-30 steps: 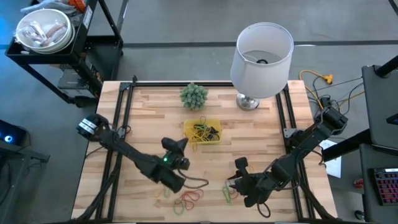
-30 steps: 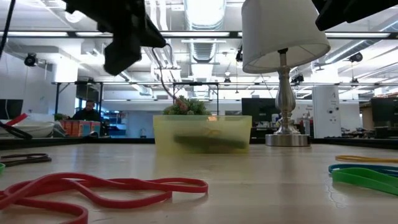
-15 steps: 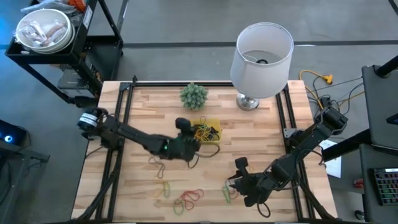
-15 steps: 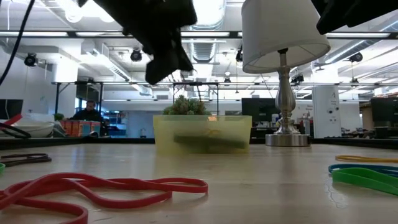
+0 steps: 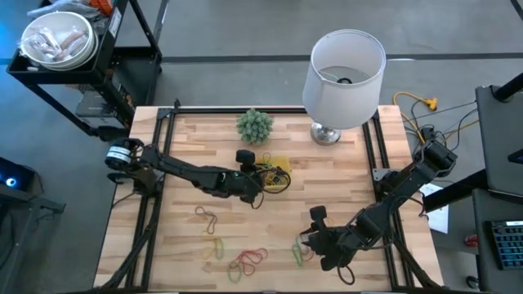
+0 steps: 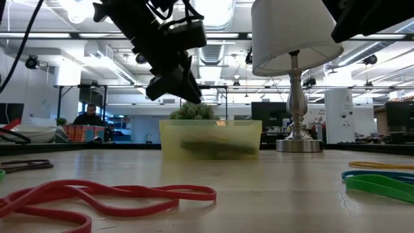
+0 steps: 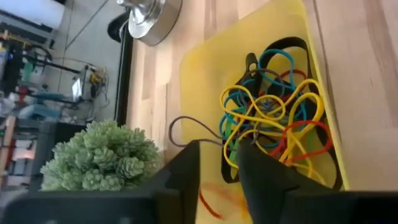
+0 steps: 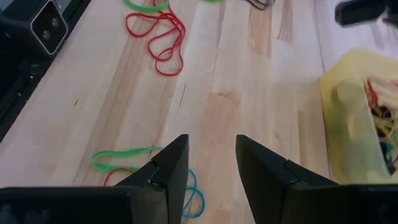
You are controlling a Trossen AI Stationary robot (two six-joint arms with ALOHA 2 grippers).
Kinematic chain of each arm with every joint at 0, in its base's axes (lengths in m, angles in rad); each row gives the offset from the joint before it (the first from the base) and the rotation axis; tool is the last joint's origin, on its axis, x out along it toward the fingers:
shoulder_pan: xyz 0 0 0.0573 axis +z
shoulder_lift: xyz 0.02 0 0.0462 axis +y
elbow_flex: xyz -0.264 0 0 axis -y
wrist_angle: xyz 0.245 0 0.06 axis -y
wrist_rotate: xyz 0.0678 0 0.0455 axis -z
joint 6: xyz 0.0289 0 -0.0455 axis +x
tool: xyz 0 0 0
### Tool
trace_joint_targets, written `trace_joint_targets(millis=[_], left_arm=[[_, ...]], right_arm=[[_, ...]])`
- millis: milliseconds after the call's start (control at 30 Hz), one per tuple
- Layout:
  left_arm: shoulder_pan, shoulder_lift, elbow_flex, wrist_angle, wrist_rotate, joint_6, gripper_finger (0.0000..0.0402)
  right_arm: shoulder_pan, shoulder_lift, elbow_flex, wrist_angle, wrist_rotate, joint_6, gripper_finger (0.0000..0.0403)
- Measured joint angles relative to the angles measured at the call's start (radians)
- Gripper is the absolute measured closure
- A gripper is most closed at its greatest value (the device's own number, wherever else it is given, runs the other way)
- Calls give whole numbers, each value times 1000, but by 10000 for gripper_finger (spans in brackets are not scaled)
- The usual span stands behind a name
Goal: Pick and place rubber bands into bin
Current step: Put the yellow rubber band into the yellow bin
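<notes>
Hovering over the left edge of the yellow bin (image 5: 269, 172), the left gripper (image 5: 260, 183) has its fingers slightly apart, a brown rubber band (image 7: 186, 127) draped beside them above the tangled bands (image 7: 273, 124) inside. The right gripper (image 5: 306, 242) waits open near the front right, above loose bands (image 8: 158, 34) on the table (image 5: 343, 180).

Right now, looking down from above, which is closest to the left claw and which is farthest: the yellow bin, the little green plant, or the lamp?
From the left claw:
1. The yellow bin, right beside it.
2. The little green plant, behind the bin at the table's back edge.
3. The lamp, farthest, at the back right.
</notes>
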Motion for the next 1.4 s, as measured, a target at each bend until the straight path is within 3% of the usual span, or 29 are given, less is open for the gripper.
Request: trace_joint_targets(millis=[167, 367, 567, 700, 1100, 1400], left_arm=[[-8, -8, 0, -26, 5, -55, 268], [-63, -21, -1, -75, 16, -135, 258], [-135, -22, -1, -73, 15, -140, 257], [-186, -31, -1, -107, 14, -144, 257], [-304, -144, -17, -343, 1, -458, 257], [-347, -193, -69, -348, 0, -531, 257]], right_arm=[[0, 0, -14, -150, 0, 205, 275], [0, 0, -87, -264, -8, 424, 275], [-22, 0, -154, -245, -19, 489, 275], [-60, 0, -209, -193, -84, 514, 275], [-162, 0, -262, -125, -220, 518, 275], [-236, 81, -253, -125, -338, 558, 283]])
